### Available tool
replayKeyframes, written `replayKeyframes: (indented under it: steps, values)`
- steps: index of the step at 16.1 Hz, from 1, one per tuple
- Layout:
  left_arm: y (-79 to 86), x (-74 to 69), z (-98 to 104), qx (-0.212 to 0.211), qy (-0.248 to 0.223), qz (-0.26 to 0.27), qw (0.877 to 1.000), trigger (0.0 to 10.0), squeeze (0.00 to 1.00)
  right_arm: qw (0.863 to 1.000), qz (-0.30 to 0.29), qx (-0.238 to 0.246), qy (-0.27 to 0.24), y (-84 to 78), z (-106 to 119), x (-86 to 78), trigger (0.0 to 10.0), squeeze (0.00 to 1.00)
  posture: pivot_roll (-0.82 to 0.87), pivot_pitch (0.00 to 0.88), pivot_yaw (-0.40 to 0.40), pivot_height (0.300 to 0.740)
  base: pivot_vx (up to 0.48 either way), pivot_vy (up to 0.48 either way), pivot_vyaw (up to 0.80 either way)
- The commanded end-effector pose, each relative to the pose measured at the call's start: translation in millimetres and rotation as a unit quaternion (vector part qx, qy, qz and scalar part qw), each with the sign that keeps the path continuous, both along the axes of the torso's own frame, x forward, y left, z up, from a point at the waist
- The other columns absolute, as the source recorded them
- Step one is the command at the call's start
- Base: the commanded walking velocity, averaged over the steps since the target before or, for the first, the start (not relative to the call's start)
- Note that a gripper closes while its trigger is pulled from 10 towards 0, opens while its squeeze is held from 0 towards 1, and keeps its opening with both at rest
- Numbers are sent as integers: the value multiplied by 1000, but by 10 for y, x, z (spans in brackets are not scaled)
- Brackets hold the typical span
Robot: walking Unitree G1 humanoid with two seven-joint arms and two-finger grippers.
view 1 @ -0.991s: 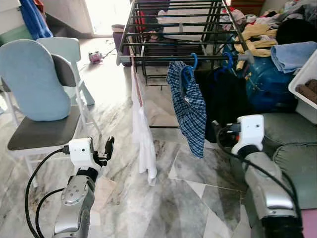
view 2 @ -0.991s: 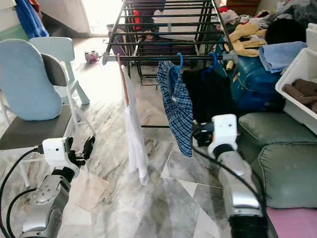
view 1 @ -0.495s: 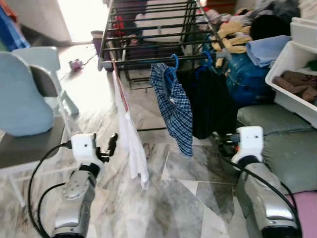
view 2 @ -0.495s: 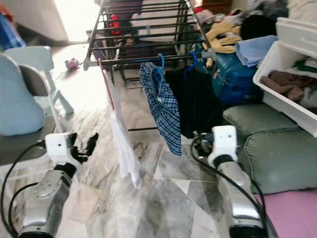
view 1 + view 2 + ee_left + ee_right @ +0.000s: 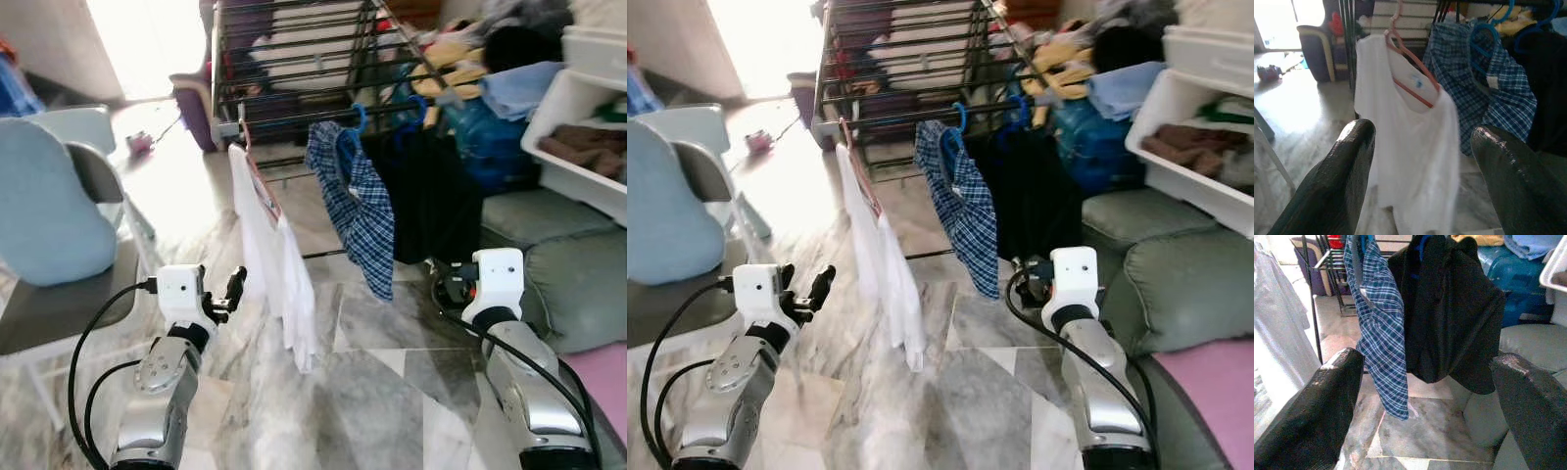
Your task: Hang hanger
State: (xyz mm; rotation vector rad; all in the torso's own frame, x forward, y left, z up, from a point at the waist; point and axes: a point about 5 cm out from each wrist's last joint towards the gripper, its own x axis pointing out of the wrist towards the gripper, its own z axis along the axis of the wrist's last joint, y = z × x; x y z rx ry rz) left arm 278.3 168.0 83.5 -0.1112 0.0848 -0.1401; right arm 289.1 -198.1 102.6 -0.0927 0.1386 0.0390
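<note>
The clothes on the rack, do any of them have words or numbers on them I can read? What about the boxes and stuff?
No words or numbers can be read in these pictures.
White shirt: a small blue mark at the neck label, too blurred to read.
Blue plaid shirt: a pale tag inside, no letters legible.
Black garment: no print visible.
White bin: no label visible.
</note>
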Motion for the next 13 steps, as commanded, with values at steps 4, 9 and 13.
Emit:
replayKeyframes:
  steps: [4, 9, 13]
  values:
    - [98, 6, 42, 24, -4, 12, 1000, 10000, 0, 1000, 16, 7, -2, 109, -4, 1, 10000, 0, -165, 0, 64, 731, 0, 0, 0]
    - [82, 11, 47, 30, -5, 9, 999, 10000, 0, 1000, 27, -1, -4, 150, -1, 22, 10000, 0, -157, 0, 64, 731, -119, 0, 254]
    - [86, 28, 61, 35, -5, 5, 999, 10000, 0, 1000, 29, 4, -4, 183, -11, 31, 10000, 0, -154, 0, 72, 731, -304, 0, 713]
